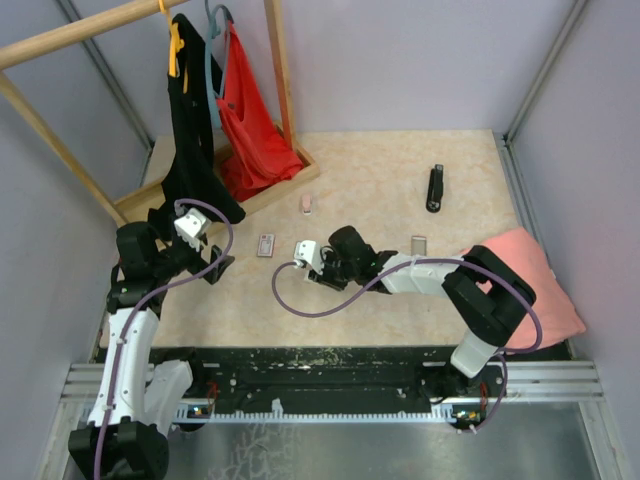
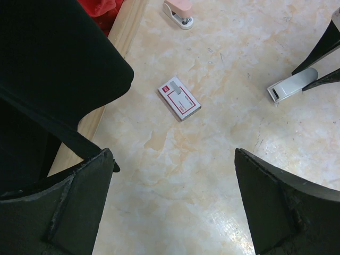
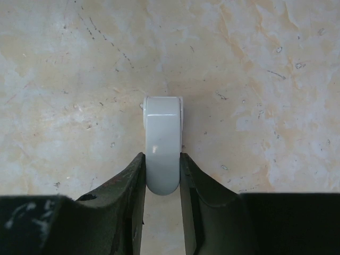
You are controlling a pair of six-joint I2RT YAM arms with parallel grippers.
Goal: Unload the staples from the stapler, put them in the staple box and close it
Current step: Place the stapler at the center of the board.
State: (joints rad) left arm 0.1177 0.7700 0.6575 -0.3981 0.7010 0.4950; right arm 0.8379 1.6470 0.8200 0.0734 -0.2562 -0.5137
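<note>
Marbled table (image 1: 380, 170). Left gripper (image 2: 170, 175) above it, fingers wide, nothing between. Right gripper (image 3: 162, 159): fingers narrow. Black stapler (image 1: 434, 188) lies far right, well apart from both grippers. Pale grey clip-like piece (image 3: 162, 122) pinched between right fingers.

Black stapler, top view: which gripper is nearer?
Right. The right gripper, shut on a small grey piece, sits left of the stapler and nearer the front; the left gripper, open, is much farther left.
</note>
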